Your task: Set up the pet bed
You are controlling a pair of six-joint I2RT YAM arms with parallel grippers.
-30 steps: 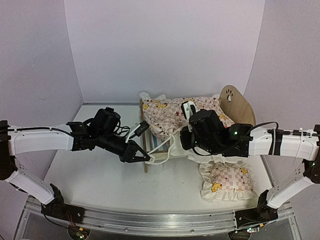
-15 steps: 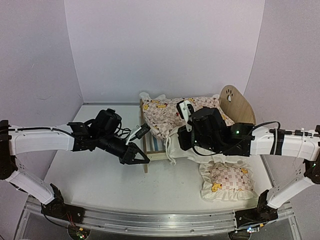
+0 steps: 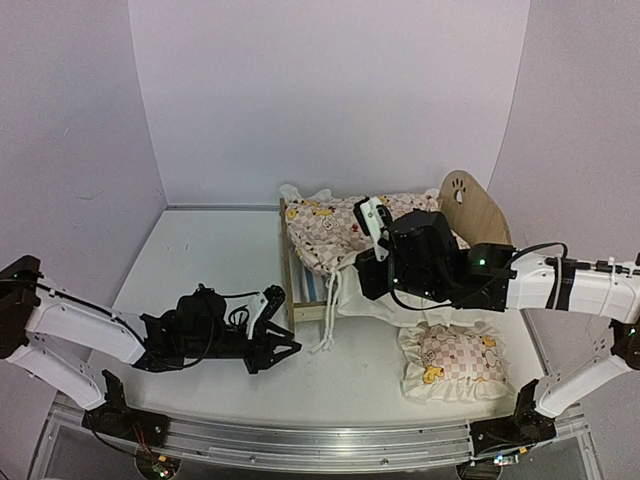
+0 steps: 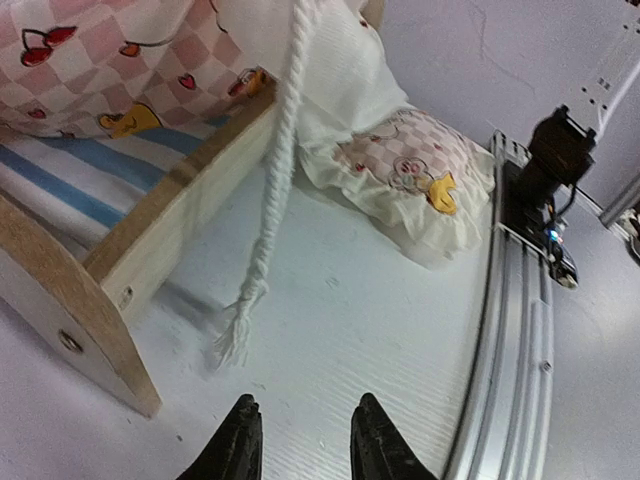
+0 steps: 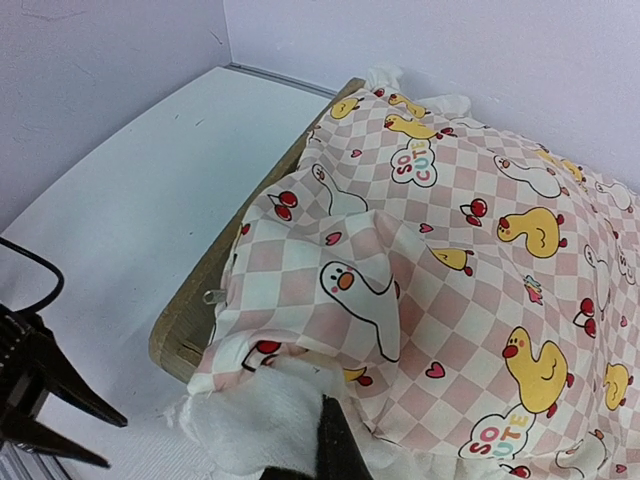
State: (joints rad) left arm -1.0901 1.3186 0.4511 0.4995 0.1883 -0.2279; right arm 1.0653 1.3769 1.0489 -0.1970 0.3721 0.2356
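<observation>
Top external: the light-wood pet bed (image 3: 478, 212) with its striped base is seen mid-table, long axis left to right, footboard toward the left gripper (image 3: 283, 345). The right gripper (image 3: 352, 282) is farther back, over the bed. Left wrist: the fingers are parted and empty, with the footboard ahead-left. Right wrist: the jaws are closed on the frilled duck-print quilt (image 5: 450, 240) draped across the bed.

A robot test booth in a lab.
Plain pale backdrop walls (image 3: 330, 90) close in a white table (image 3: 200, 250) on the left, far and right; an aluminium rail (image 3: 300, 445) along its near edge carries the left arm's base (image 3: 110, 410) and the right arm's base (image 3: 510, 435).
</observation>
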